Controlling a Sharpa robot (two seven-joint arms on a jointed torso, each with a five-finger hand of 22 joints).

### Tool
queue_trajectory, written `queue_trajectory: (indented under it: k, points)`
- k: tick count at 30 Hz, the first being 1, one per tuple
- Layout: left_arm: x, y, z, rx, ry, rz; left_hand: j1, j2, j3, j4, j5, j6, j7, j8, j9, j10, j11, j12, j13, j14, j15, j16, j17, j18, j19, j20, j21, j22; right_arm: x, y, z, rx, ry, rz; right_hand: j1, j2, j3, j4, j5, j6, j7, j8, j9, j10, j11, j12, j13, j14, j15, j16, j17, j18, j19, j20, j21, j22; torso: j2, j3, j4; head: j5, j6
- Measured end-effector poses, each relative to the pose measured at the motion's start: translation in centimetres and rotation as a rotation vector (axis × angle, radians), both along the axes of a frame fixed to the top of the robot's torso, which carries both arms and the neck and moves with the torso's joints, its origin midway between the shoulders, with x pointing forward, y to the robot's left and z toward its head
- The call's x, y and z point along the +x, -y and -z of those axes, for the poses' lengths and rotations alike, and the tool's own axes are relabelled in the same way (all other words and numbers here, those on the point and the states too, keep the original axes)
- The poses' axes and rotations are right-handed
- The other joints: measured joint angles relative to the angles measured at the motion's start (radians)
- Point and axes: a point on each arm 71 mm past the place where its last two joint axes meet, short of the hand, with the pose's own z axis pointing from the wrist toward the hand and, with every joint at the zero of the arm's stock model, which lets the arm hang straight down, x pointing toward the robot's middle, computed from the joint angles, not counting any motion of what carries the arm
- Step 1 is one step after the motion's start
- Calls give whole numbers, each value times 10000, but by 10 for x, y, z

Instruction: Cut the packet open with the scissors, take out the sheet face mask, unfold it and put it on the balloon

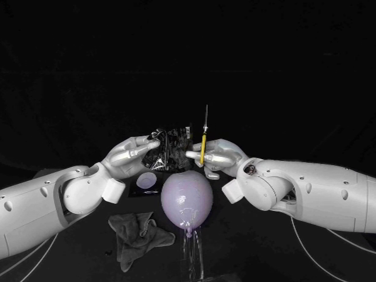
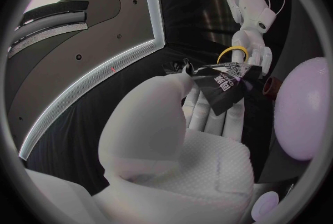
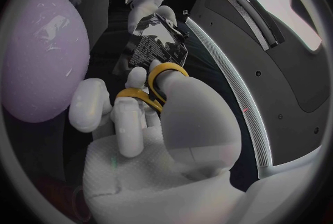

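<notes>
Left robot hand clamps the packet aloft above the balloon, mid-bench | right robot hand grips the scissors just beside it, blades up | packet looks uncut; mask removal, unfolding and placing are all left.

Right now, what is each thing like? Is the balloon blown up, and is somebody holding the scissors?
packet: crinkled, held up by the left robot hand; cannot tell if it is cut.
scissors: gripped by the right robot hand, blades pointing up, beside the packet.
balloon: blown up, nothing on it.
cloth: crumpled, lying loose beside the balloon.
</notes>
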Motion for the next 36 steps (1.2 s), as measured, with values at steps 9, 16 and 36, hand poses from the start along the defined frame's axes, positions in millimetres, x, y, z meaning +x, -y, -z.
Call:
queue_trajectory:
  k: [9,16,36]
  points:
    - [1,-2,0,21,10,-47,-37,-37,-1,1,0,-16,-15,41,0,0,0,0,0,-1,0,0,0,-3,0,0,0,-1,-4,-3,-1,72,-52,-245,33,161,-168,82,0,-19,12,164,-84,0,0,1,0,37,36,-1,8,-1,21,21,-1,52,1,5,-5,-17,-22]
    - [2,-3,0,26,16,-69,-33,-33,-2,2,0,-17,-16,47,1,0,0,0,0,0,0,0,0,-6,-1,0,38,-2,-4,-3,0,97,-88,-298,119,673,-176,184,-1,744,255,742,-71,91,89,1,-18,2,58,-2,8,-5,1,74,-52,52,1,4,0,-17,-39]
    - [3,-5,2,222,-81,-198,-284,-67,-89,-243,-15,-433,280,-228,595,-289,241,-42,0,159,55,-40,-11,97,28,-30,38,-42,-4,0,-2,-25,151,0,97,1201,212,182,-1,1597,-21,1614,498,216,175,2,-154,19,-486,-14,-1,-75,-51,-167,-229,-34,-5,0,2,0,8]
